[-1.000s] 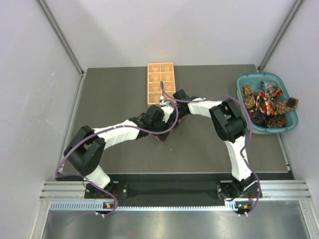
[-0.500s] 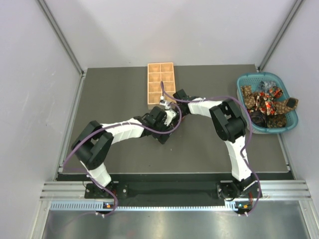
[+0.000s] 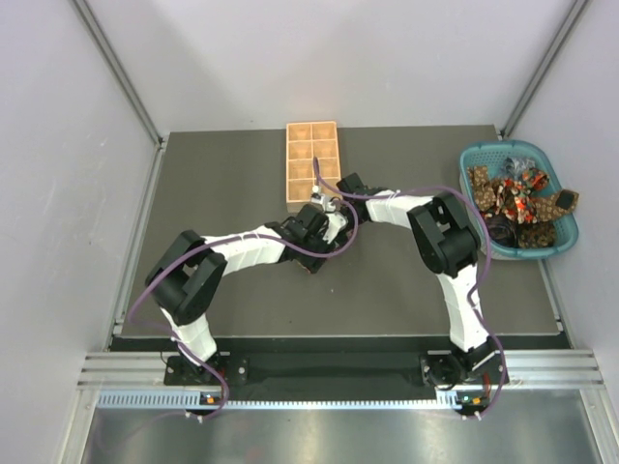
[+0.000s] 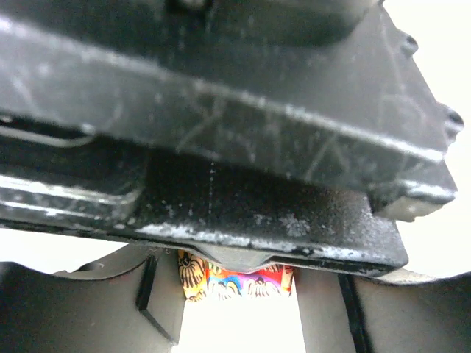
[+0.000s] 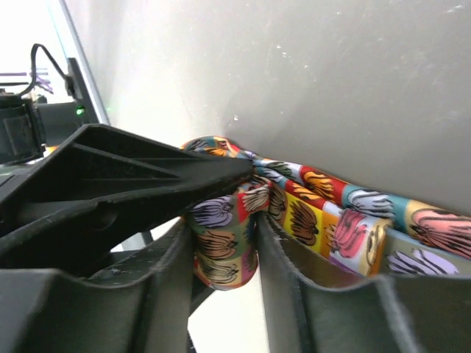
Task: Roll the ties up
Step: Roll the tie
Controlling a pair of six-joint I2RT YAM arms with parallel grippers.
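Right claw is pinched on the part-rolled end of a multicolour block-print fabric tie, tail trailing to its right. Left claw straddles the roll, grip unclear. Well beyond both, a teal plastic basket holds unrolled patterned ties, so most of the job looks left.

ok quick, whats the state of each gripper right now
left gripper: patterned tie sits between its fingers, but a firm grip cannot be told
right gripper: closed on the rolled part of the tie
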